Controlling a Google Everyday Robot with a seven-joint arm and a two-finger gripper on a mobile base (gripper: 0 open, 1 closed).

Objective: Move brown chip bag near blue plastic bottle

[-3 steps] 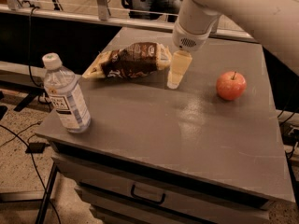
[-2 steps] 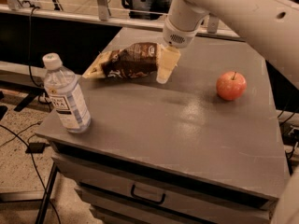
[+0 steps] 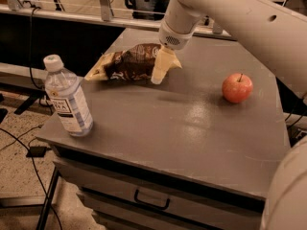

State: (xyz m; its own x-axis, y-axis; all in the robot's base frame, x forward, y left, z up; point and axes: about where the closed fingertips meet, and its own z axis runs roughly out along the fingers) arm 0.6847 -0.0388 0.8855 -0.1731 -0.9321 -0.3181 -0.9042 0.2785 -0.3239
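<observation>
– Grey table top (image 3: 192,128), smooth and flat, with an edge to fall off on every side. That is what you are working on.

– And where is my bag?

– Your brown chip bag (image 3: 129,63) lies flat at the back of the table, on the left part. The gripper (image 3: 160,71) is down at the bag's right end, touching it or very close. I cannot tell if the gripper is spread, pressed together, or pinching the bag.

– What could go wrong?

– I think the bag is slippery and crinkly. If you lift it with only a corner pinched, it may slide out and drop. If you push it instead, it may spin around and not go where you want.

– And further out?

– The blue plastic bottle (image 3: 67,102) stands up at the front left corner, well apart from the bag and close to the table edge. It looks tall and thin, so I think a bump from the bag or the arm (image 3: 240,13) could tip it over. Then it could roll off. Come in slowly and stop beside it.

– Anything else?

– The red apple (image 3: 237,87) sits on the right, well apart from the bag. I think it is out of your way.
</observation>
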